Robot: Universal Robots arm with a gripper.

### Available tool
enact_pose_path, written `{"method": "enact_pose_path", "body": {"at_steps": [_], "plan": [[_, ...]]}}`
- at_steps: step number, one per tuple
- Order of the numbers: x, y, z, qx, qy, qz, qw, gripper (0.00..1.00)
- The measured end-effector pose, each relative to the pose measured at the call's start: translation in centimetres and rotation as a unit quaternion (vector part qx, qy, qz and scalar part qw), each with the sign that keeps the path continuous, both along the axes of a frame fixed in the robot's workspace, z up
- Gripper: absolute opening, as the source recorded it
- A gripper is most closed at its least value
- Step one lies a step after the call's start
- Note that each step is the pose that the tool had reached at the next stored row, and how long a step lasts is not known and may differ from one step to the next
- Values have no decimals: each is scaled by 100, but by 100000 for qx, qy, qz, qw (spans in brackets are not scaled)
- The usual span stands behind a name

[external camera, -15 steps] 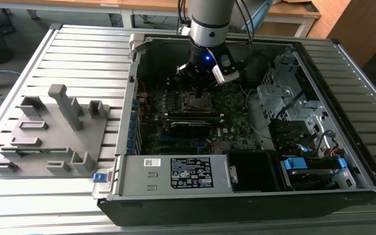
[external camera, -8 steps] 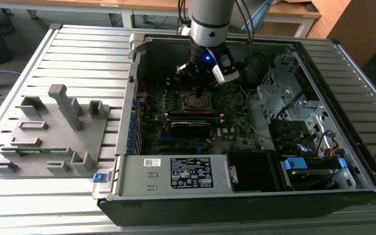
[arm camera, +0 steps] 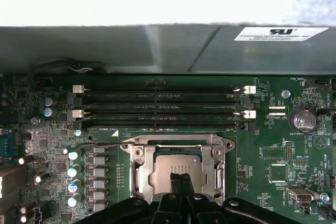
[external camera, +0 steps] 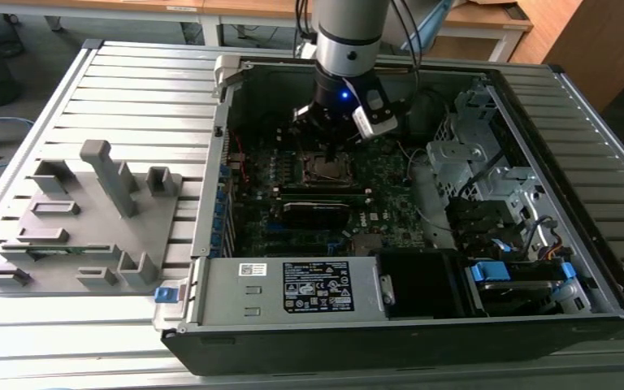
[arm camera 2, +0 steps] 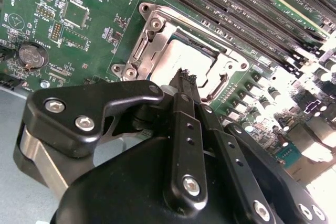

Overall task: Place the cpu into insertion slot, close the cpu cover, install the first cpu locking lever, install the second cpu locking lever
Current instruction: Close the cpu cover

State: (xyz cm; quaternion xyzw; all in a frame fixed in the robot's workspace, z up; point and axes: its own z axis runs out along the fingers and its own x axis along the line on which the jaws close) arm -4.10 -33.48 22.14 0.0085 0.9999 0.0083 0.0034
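The cpu (arm camera: 169,163), a flat square chip with a dull grey metal top, lies seated in the insertion slot (external camera: 328,168), which sits on the green board inside the open computer case (external camera: 217,146). The cpu cover (arm camera: 143,177), a thin silver frame with a square window, lies flat around the chip, so the grey top shows through the window. A thin wire lever (arm camera: 100,144) runs out from one corner of the frame across the board; whether it is latched cannot be told.

The gripper (arm camera: 181,178) hangs straight over the chip. Its two narrow black fingers (arm camera: 176,186) are pressed together with nothing between them, and their tips are at the middle of the grey top. In the second wrist view the fingers (arm camera 2: 184,108) show as flat black bars with screws, and they meet at a point over the chip.

Just beside the socket run long black memory slots (arm camera: 157,98) with white clips at their ends. A row of small silver capacitors (arm camera: 73,179) stands on one side, and a round coin battery (arm camera: 303,120) lies well apart on the other. The case walls rise on all sides of the board, so the only open room is from above.

The case rests on a slatted metal desk (external camera: 127,89), toward the edge at the exterior view's right. A grey plastic holder (external camera: 84,219) with upright posts lies near the desk's edge at the exterior view's left, well apart from the arm.
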Motion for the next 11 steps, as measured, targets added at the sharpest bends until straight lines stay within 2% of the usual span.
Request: {"method": "enact_pose_path", "body": {"at_steps": [6, 9, 11], "plan": [[1, 1, 14, 31, -24, 1, 100000, 10], [-2, 1, 15, 16, -495, -1, 99999, 10], [-1, 1, 15, 21, -505, 6, 99999, 10]]}}
